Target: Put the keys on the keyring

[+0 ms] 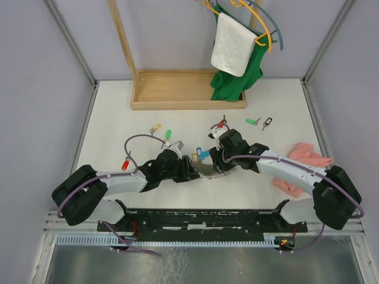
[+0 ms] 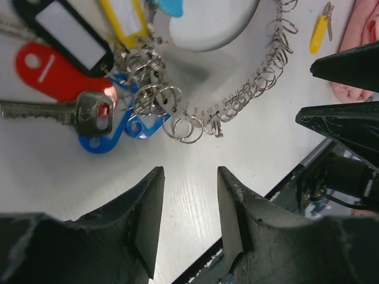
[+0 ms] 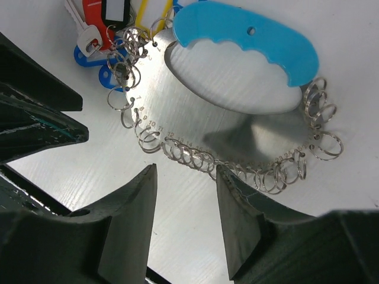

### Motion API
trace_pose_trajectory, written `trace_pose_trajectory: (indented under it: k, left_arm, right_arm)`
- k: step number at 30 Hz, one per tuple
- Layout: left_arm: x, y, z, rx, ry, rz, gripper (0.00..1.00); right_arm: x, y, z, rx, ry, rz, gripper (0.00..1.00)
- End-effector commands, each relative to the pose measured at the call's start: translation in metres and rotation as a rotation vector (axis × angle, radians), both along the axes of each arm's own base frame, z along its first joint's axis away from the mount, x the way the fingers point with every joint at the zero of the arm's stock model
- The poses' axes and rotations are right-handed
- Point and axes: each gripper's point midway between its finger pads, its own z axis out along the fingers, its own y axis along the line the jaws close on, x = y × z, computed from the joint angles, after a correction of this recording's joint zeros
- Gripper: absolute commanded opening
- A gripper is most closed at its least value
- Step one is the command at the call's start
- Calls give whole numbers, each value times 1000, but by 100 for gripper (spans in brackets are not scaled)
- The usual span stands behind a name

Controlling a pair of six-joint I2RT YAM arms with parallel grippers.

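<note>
Silver keyring [image 3: 195, 127] sits btwn L tool [image 2: 189, 173] & R tool [image 3: 185, 171], both spread.

Tiny numerals stamped along the metal edge of the keyring [image 3: 177, 118], seen from the right wrist. Roughly legible: 10, 12. Others too small to read.

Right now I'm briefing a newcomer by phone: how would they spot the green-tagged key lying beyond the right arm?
Find the wooden frame at the back, then look in front of its right corner. Two loose keys lie there; it is the green-tagged key, left of the black-tagged key, unlike the other green one beside a yellow tag.
</note>
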Motion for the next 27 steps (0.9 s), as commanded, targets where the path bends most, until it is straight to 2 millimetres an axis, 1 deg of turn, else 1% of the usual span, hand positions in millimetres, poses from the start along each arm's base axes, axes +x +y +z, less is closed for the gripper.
trace_pose_trajectory:
  k: [1,2,6,9,12,16,20,21,22,25,27]
  left_arm:
    - [21,-13,20,99,-201,-48,49]
    - [23,-10,20,146,-238,-62,49]
    - [28,-4,29,267,-388,-129,51]
    - [30,-5,35,341,-466,-194,51]
    - [27,-9,35,427,-527,-271,51]
    - [24,-11,29,568,-598,-350,48]
    - [25,-16,23,660,-647,-413,44]
    - [24,-19,23,680,-658,-435,43]
    - [24,-21,18,712,-660,-455,42]
    - [25,-22,12,795,-674,-486,40]
    - [26,-23,8,840,-681,-504,37]
  right_arm:
    - [7,-10,17,10,-97,-32,53]
    - [6,-12,20,10,-108,-32,54]
    - [4,-23,31,4,-154,-34,57]
    - [1,-37,37,-40,-173,-46,58]
    - [-3,-45,45,-39,-190,-62,59]
    - [-9,-51,63,12,-230,-85,59]
    - [-13,-57,77,46,-267,-102,60]
    - [-13,-58,80,48,-273,-105,60]
    - [-14,-59,82,49,-276,-105,60]
    - [-15,-62,88,45,-285,-109,61]
    - [-15,-64,91,47,-291,-109,61]
